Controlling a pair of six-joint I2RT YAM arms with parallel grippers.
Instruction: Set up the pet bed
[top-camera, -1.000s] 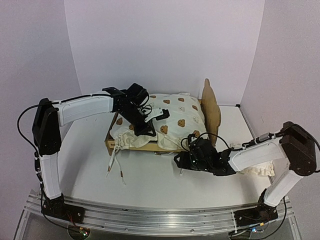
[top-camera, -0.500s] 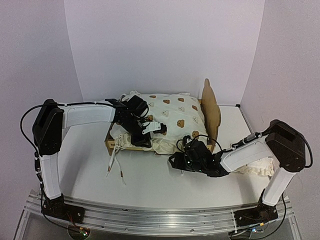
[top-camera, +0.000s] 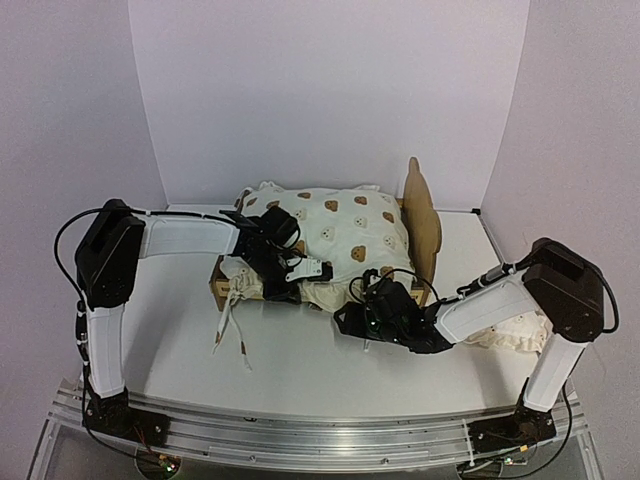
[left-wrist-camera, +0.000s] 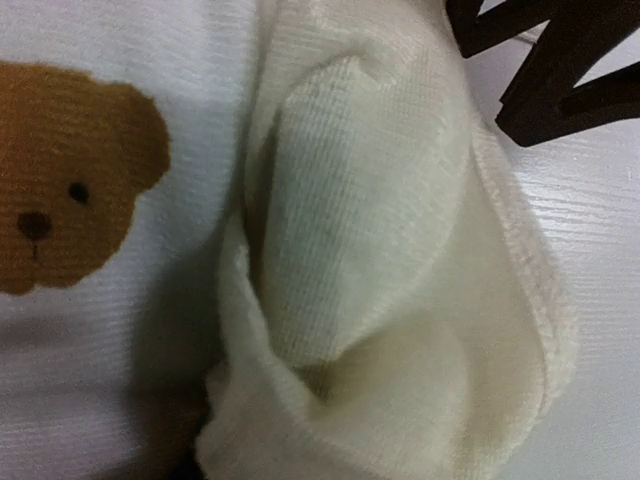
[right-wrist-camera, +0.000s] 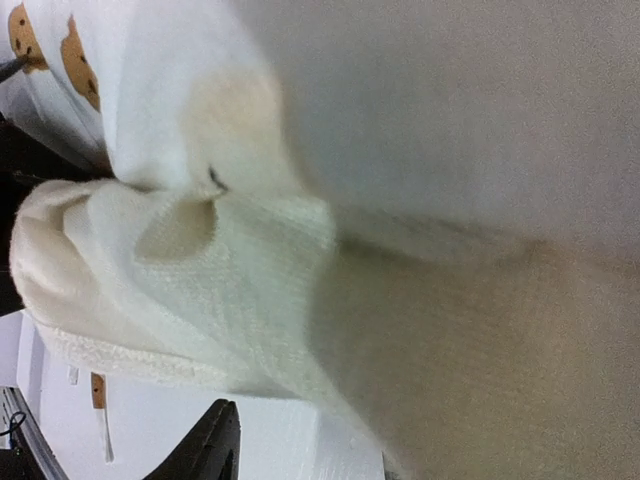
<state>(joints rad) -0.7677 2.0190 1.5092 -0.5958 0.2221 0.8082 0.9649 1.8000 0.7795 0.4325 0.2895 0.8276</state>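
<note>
At table (top-camera: 180, 340) centre in the top external view, the pet bed (top-camera: 216, 288) lies lengthwise, headboard (top-camera: 422, 205) at its 3 o'clock end. The bear-print cushion (top-camera: 345, 225) sits heaped on it and overhangs the 6 o'clock rail. The left gripper (top-camera: 292, 272) is pressed into that overhang near the 7 o'clock corner. The right gripper (top-camera: 362, 312) is at the 5 o'clock corner, low at the cushion's hem. Neither pair of jaws is readable from this view. Two ties (top-camera: 230, 325) trail onto the table at 7 o'clock, and a ruffled pillow (top-camera: 510, 338) lies at 4 o'clock beside the right arm.

The left wrist view shows a bear print at 9 o'clock and a folded cream hem filling the centre. Whether the fingers are closed on it cannot be told.

The right wrist view is filled by the same hem, blurred, with one tie at 7 o'clock. The jaw state cannot be told.

Assessment: the cushion is being seated. Recommend that both grippers work the hem toward 12 o'clock together, inside the rail, keeping the ties free and the frame square.
</note>
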